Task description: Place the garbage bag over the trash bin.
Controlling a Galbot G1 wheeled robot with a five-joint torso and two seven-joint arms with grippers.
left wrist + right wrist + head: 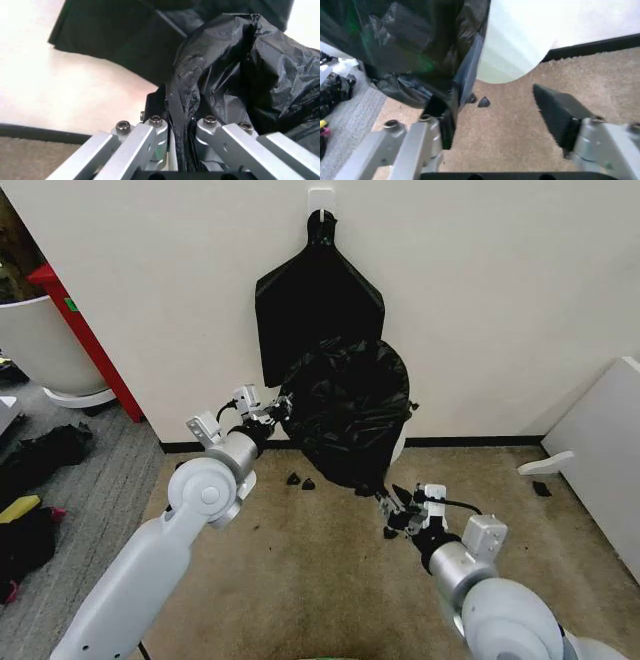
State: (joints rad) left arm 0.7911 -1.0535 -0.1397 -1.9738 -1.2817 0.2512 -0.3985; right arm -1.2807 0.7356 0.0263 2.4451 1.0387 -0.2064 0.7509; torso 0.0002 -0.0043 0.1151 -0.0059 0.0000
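Note:
The glossy black garbage bag hangs crinkled over the trash bin, whose cream side peeks out at the bag's right. My left gripper is at the bag's left edge, shut on a fold of the plastic; in the left wrist view that fold is pinched in the left gripper. My right gripper is low, just under the bag's bottom corner. In the right wrist view the right gripper is open, the garbage bag hangs by one finger, and the trash bin is beyond.
A flat bunch of black bags hangs from a hook on the wall behind. A large white planter and a red frame stand at the left, a white board at the right. Small black scraps lie on the carpet.

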